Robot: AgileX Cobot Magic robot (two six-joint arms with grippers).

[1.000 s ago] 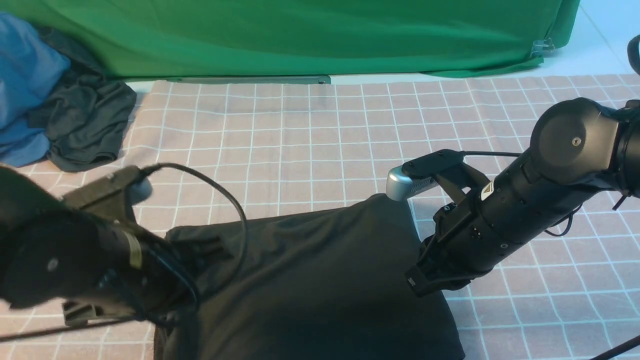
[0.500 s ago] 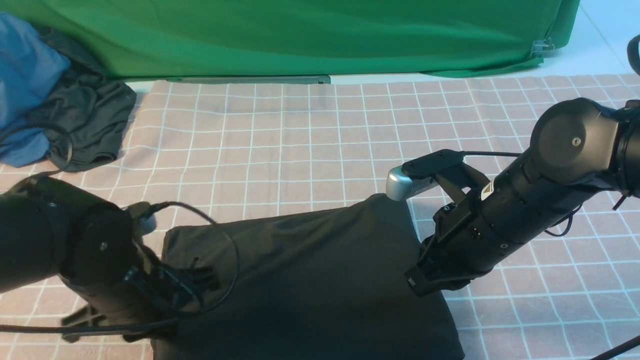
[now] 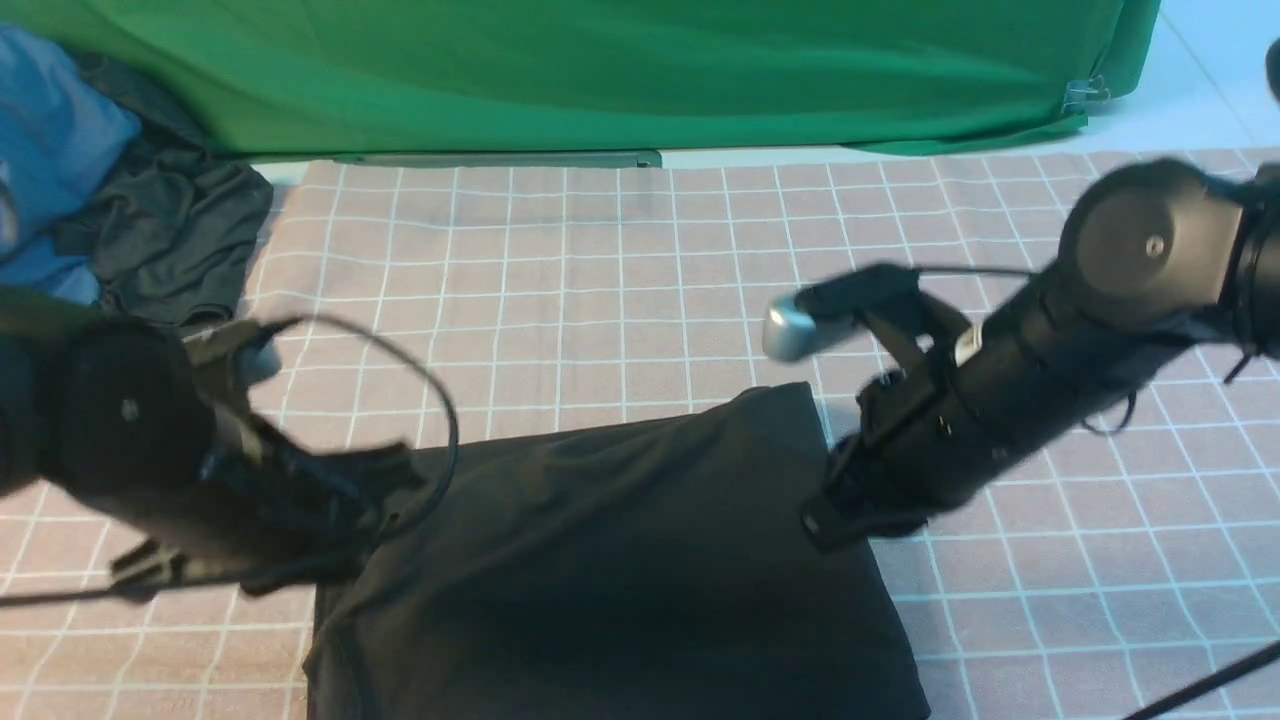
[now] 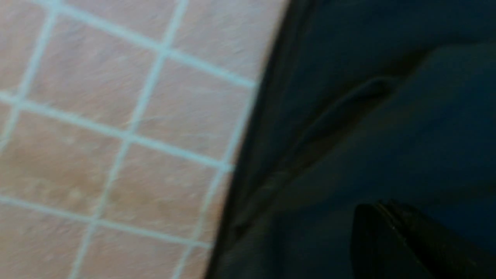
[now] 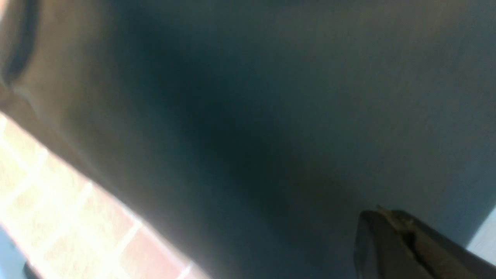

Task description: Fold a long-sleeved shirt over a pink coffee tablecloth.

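Black long-sleeved shirt (image 3: 620, 560) lies folded in a rough rectangle on the pink coffee tablecloth (image 3: 620, 290), front view, near edge. Left gripper (image 3: 395, 480) sits at its left edge, right gripper (image 3: 830, 520) at its right edge, both blurred. Blue garment (image 3: 50, 150) and dark grey garment (image 3: 170, 240) are bunched far left. Left wrist view: shirt edge on grid cloth, jaws together. Right wrist view: mostly dark fabric, jaws together, nothing visibly pinched.

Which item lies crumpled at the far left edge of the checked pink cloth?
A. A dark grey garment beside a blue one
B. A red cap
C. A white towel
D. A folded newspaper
A: the dark grey garment lies bunched against the blue garment at the pink tablecloth's far left edge.
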